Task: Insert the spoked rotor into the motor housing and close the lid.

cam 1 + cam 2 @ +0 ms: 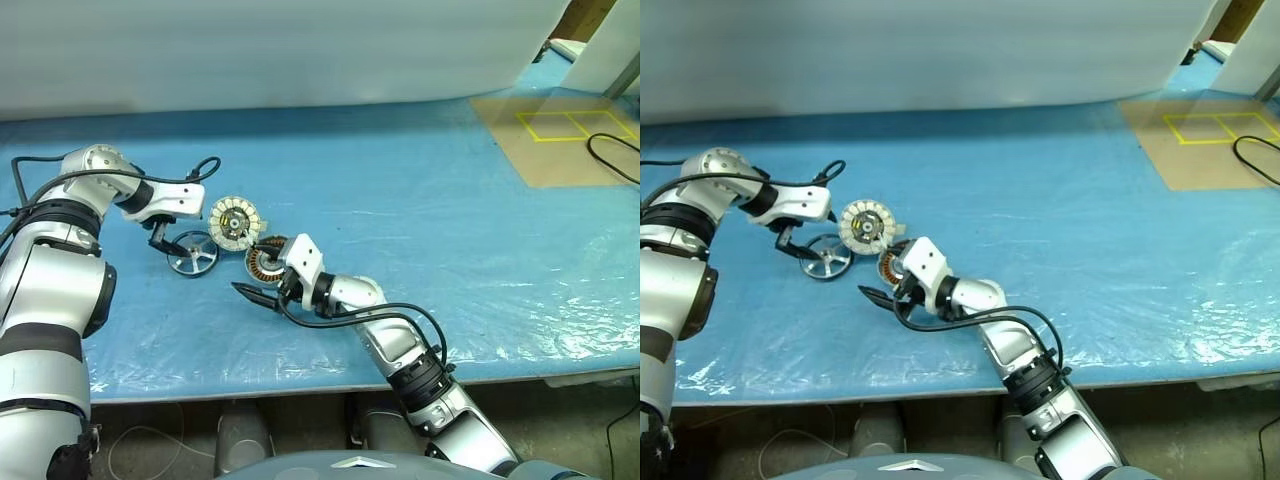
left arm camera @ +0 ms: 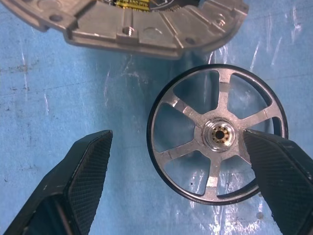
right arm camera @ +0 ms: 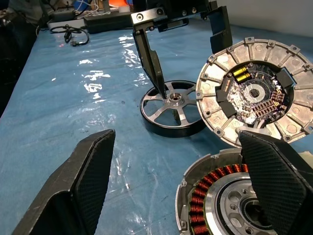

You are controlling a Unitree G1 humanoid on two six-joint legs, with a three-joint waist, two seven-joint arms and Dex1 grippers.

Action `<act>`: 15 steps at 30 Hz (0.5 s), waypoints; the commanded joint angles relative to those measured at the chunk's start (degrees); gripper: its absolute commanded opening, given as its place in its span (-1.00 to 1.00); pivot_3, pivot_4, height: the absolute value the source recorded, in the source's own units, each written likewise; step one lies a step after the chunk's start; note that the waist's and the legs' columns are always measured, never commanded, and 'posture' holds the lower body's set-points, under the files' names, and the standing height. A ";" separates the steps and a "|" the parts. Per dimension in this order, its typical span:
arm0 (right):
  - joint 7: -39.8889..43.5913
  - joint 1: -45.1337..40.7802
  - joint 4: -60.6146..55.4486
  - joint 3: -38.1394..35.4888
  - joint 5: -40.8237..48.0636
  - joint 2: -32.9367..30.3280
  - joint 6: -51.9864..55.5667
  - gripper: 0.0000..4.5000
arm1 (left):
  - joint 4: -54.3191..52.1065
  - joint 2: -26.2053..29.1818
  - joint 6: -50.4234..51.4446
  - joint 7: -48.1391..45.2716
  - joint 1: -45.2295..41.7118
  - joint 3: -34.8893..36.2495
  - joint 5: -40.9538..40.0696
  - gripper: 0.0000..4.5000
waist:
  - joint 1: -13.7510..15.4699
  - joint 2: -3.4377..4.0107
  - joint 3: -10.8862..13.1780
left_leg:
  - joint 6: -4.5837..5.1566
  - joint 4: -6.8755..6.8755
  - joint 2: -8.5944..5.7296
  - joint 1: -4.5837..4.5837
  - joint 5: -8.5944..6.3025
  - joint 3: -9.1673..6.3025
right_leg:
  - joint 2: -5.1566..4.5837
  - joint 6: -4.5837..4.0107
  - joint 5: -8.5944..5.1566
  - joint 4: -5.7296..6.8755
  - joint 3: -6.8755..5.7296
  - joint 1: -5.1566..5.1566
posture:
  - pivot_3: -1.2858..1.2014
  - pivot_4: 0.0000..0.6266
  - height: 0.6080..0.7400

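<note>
The bench [image 1: 420,220], covered in blue plastic sheeting, carries all three parts close together in the left middle of the head view, and none of them has been joined yet, so the task looks to be at its very start. The lid [image 1: 235,222] leans tilted, its rim propped against the motor housing, with its segmented face and small dark hub turned up toward the camera. Just below and right of it in the frame, the motor housing [image 1: 264,258] lies flat with its copper windings showing and its centre unfilled. To the lower left of the lid, just beside it, the spoked rotor [image 1: 192,253] sits tilted on the sheeting, the blue visible between its spokes. The left pincer [image 1: 163,238] comes in from the left of the frame and points down over the rotor with its two fingers spread wide; in the wrist view one fingertip sits over the rotor's rim near the hub and the other stands off on bare sheeting, so it holds nothing and seems to be lining up a grasp. The right pincer [image 1: 258,294] reaches leftward just below the housing, also wide open and empty, one finger [image 3: 274,176] over the housing's edge. Still to do, by this reading: pick up the rotor, seat it in the housing, then lay the lid on top.
</note>
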 commanded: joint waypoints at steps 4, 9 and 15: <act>0.19 -0.81 -0.08 -0.20 -0.01 0.47 -1.23 0.92 | -0.22 1.01 1.08 -1.50 -1.65 1.76 -0.97 0.47 | 0.00 0.00 0.02 | -0.01 -0.01 0.00 0.00 0.00 0.00 | 0.00 0.00 0.00 -0.01 -0.01 0.00 | 0.03 -0.52 1.00; 0.13 -0.58 0.08 -0.14 -0.13 0.38 -1.31 0.92 | -0.43 0.97 1.03 -4.08 -1.28 2.65 -1.69 0.17 | 0.00 0.01 0.02 | -0.01 -0.01 0.00 0.00 0.00 0.00 | 0.00 0.00 0.00 -0.01 -0.01 0.00 | 0.03 -0.52 1.00; 0.16 -0.47 0.20 0.02 -0.33 0.46 -1.20 0.92 | -0.69 0.92 0.76 -6.86 -0.37 2.44 -1.27 0.17 | 0.00 0.01 0.03 | -0.01 -0.01 0.00 0.00 -0.01 0.00 | 0.00 0.00 0.00 -0.01 -0.01 0.00 | 0.03 -0.52 1.00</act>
